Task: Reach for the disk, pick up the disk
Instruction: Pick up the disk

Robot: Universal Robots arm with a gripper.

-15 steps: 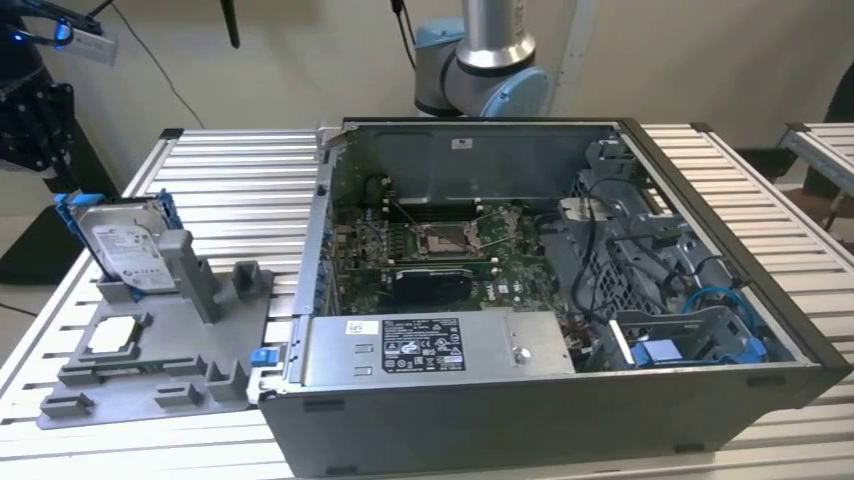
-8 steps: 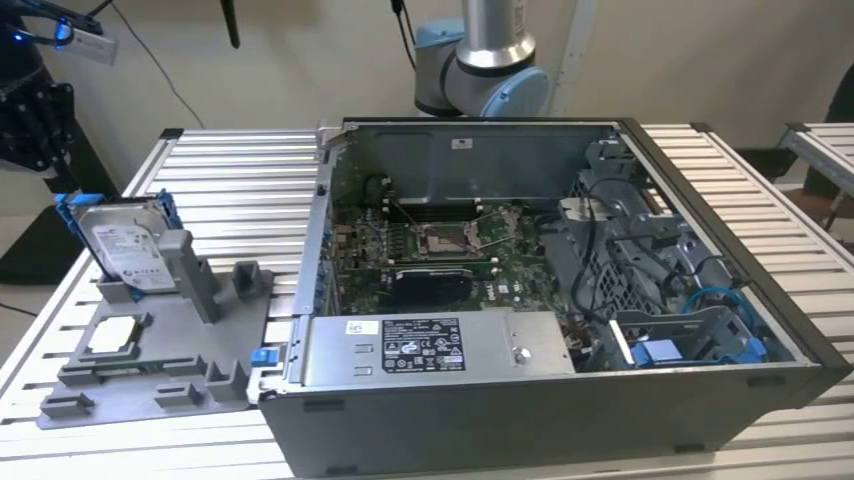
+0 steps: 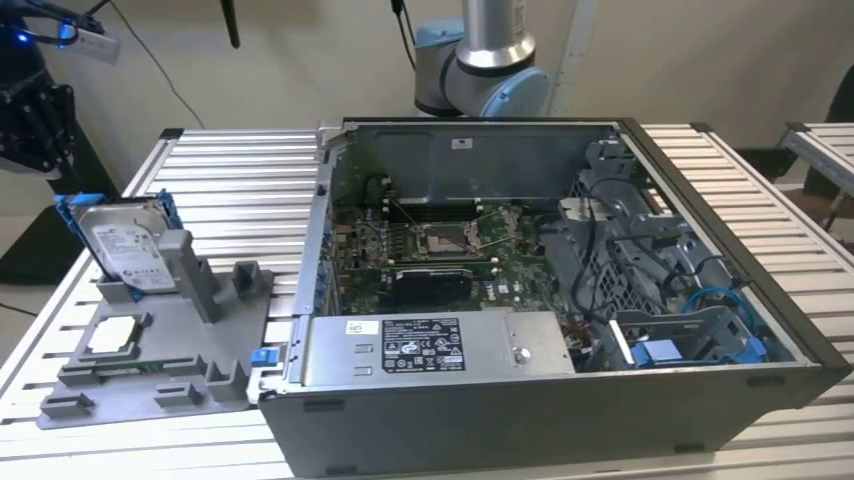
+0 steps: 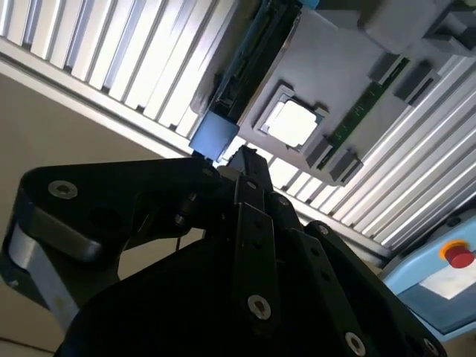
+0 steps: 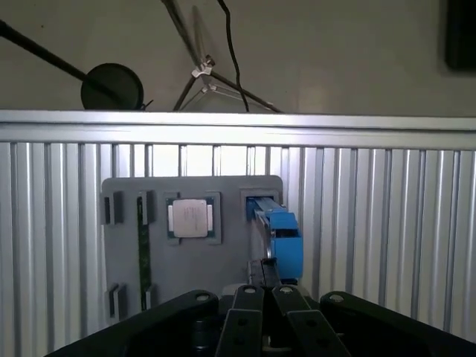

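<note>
Exterior view first, from its left side. The disk (image 3: 127, 245) stands upright on its edge in a grey holder (image 3: 160, 375), with its white label facing the camera and a blue bracket (image 3: 164, 205) along its sides. The holder lies on a ribbed aluminium surface (image 3: 220, 165) made of long parallel slats. A small square chip (image 3: 118, 333) lies flat in the same holder, lower in the frame than the disk.

In the middle of the frame an open computer case (image 3: 561, 300) rests on the surface. Behind it the base of the arm (image 3: 481, 60) rises in front of a beige wall (image 3: 307, 50), where dark cables hang down. At the far right edge there is a second slatted surface (image 3: 821, 150), apart from the first one.

In both wrist views the black jaws are together, with nothing between them. Their tips point at the blue end of the disk, which is seen edge-on; I cannot tell if they touch it.

In the first wrist view a round black stand foot (image 5: 111, 87) sits on the pale floor (image 5: 335, 52) beyond the surface. In the second wrist view a red button (image 4: 460, 255) sits on a pale blue box beside the surface.
</note>
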